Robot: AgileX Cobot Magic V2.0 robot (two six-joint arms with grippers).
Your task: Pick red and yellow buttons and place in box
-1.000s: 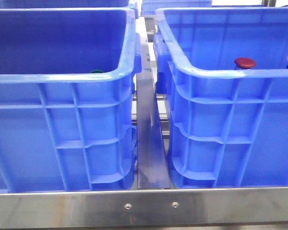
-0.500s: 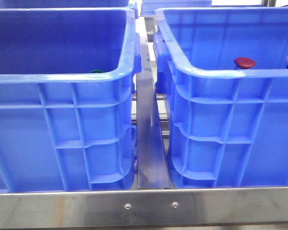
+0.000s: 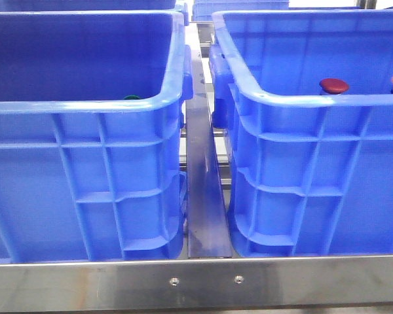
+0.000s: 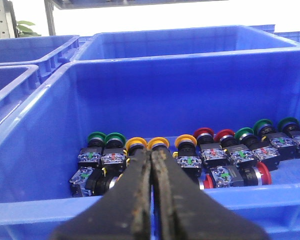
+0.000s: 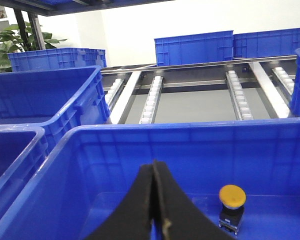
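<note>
Currently, both the left end effector (image 4: 151, 200) and right end effector (image 5: 154, 210) are held together, empty; jaws should be parted before a red button (image 4: 203, 134) in the left-hand crate (image 4: 35, 207) is approached.

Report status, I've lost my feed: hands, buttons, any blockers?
Left hand shut, empty, over the button-filled crate. Right hand shut, empty; yellow button standing in its crate. No blockers seen.

Front view: green button (image 3: 131, 97) mostly hidden behind crate rim (image 3: 85, 104).
</note>
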